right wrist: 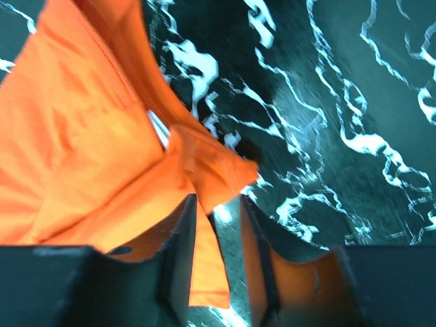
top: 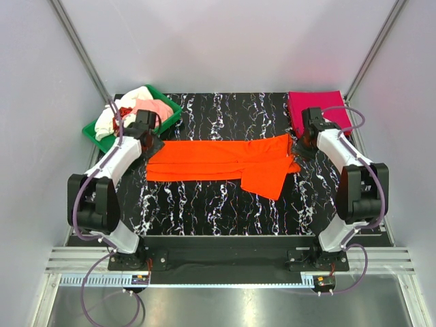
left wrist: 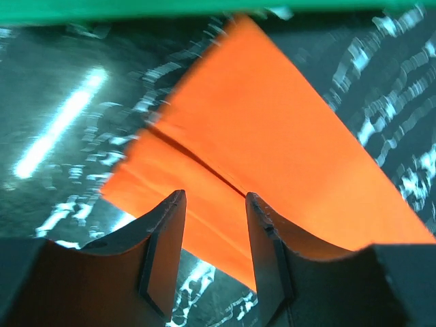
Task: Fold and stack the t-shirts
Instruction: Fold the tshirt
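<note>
Well inside table (top: 204, 204) edges, orange t-shirt (top: 218, 160)

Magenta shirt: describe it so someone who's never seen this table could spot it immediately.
Look at the black marbled table, far right corner. The magenta t-shirt lies there folded flat. Unlike the orange t-shirt spread mid-table, it is deep pink and compact.

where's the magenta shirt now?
Top view: the magenta t-shirt lies at the far right corner of the table, behind the right gripper, beyond the orange t-shirt.

marbled table (top: 204, 204): orange t-shirt (top: 225, 160), magenta t-shirt (top: 327, 102), green tray (top: 91, 132)
</note>
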